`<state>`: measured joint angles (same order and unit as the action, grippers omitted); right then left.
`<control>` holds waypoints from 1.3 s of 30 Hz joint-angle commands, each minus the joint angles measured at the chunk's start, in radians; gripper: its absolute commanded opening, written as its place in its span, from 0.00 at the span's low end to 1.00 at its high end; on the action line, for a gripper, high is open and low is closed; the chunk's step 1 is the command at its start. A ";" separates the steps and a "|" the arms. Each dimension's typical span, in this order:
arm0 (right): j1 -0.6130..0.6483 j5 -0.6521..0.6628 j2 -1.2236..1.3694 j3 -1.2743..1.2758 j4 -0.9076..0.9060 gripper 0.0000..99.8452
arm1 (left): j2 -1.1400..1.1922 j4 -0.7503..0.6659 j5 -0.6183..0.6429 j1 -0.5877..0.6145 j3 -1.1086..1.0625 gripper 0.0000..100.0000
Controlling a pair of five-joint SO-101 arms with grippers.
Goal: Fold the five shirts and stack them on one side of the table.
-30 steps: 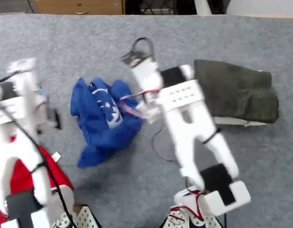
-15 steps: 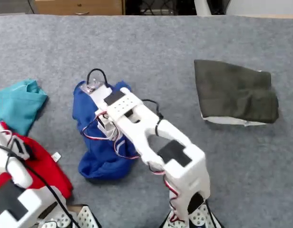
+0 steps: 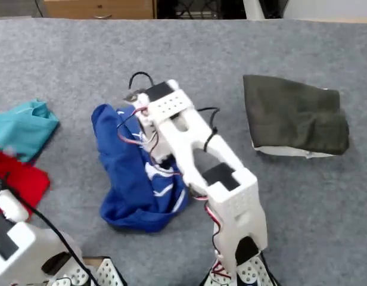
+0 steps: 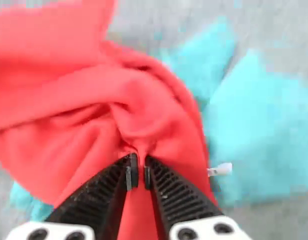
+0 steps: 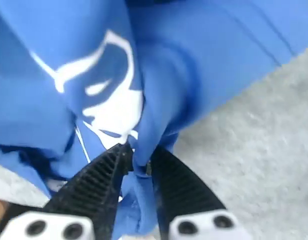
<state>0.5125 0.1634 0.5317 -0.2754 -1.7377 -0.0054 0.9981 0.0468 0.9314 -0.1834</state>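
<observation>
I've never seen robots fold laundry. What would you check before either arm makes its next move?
1. Right tool grips the blue shirt: ok, cloth is pinched.
2. Left tool grips the red shirt: ok.
3. Blue shirt spread flat for folding: not ok, crumpled.
4. Red shirt clear of the teal shirt: not ok, they overlap.
5. Olive shirt folded: ok.
6. All five shirts accounted for: cannot tell; a white edge peeks from under the olive shirt.
</observation>
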 commanded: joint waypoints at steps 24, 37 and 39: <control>-0.285 0.482 -0.960 0.509 0.002 0.31 | 0.348 0.735 0.261 -0.225 1.190 0.22; 0.032 0.356 -0.633 0.504 0.339 0.23 | 0.031 0.763 -0.005 -0.196 0.561 0.21; 0.061 0.322 -0.536 0.479 0.408 0.29 | -0.086 0.755 -0.032 -0.209 0.363 0.21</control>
<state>0.5186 0.5347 -0.1066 0.2432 -1.4246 0.0913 1.7499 0.0591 0.7365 0.4687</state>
